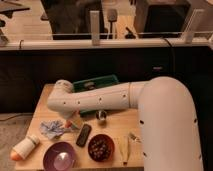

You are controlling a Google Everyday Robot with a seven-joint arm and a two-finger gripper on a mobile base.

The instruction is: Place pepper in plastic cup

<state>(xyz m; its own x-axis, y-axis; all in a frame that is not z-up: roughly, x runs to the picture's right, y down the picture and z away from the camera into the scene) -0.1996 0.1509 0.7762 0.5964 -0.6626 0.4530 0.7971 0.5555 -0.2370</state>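
Wooden tabletop [114, 126] is filling your lower view, with a dark counter and a pale ledge running behind it. At the far left edge you're seeing a white cylinder with an orange end [24, 148] lying tilted. Just right of it a crumpled wrapper [51, 129] is sitting, and below that a purple bowl [59, 156] is resting at the front edge. Your gripper [69, 121] is hanging at the elbow end of the white arm, right above the wrapper's right side, and the pepper [68, 124], a small orange-red piece, is showing right at its tip; whether it's actually being pinched, I can't tell. A dark flat object [83, 135] is lying just right of that, then a dark bowl of brownish bits [101, 147]. Behind the arm a green tray [96, 82] is peeking out. A small round cup-like thing [102, 117] is sitting under the forearm. Farther right, a pale utensil [125, 149] is lying near the arm's big white shoulder.
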